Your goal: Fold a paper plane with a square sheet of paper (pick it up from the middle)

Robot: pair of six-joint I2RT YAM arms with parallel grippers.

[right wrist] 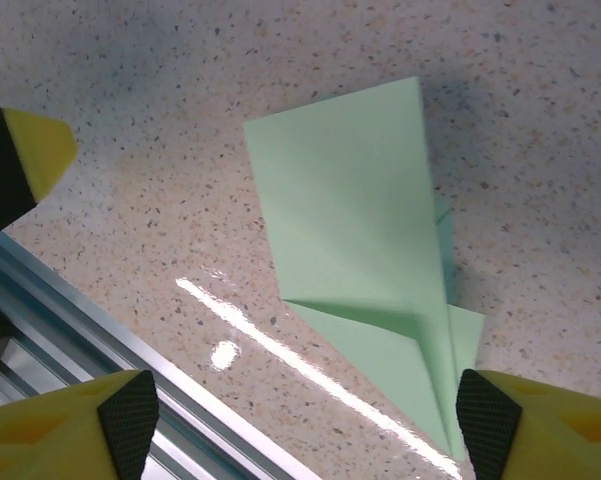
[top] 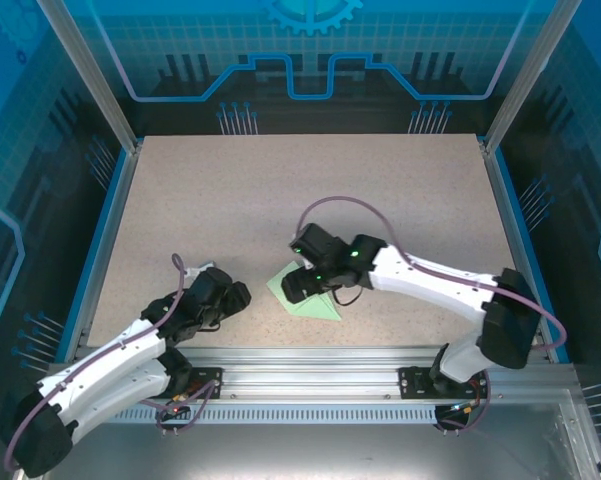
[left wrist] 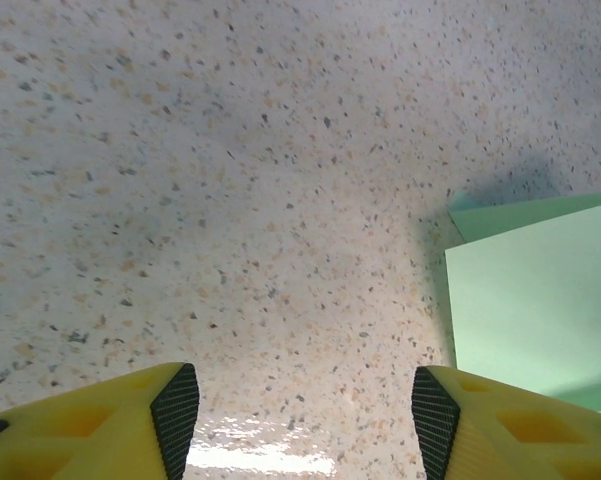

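Lying flat on the speckled surface [top: 280, 190], the pale green sheet of paper [right wrist: 360, 230] is creased into a pointed shape with overlapping flaps. It sits close to the metal rail [top: 310, 362] at the near edge, between the two arms. The right pincer [right wrist: 308, 420] hovers directly above it, released, its fingers spread narrower than the paper. The left pincer [left wrist: 305, 410] is also released, grasping nothing, just left of the paper's edge.

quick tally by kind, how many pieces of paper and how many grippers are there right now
folded mint-green paper: 1
grippers: 2 (left gripper, right gripper)
total: 3
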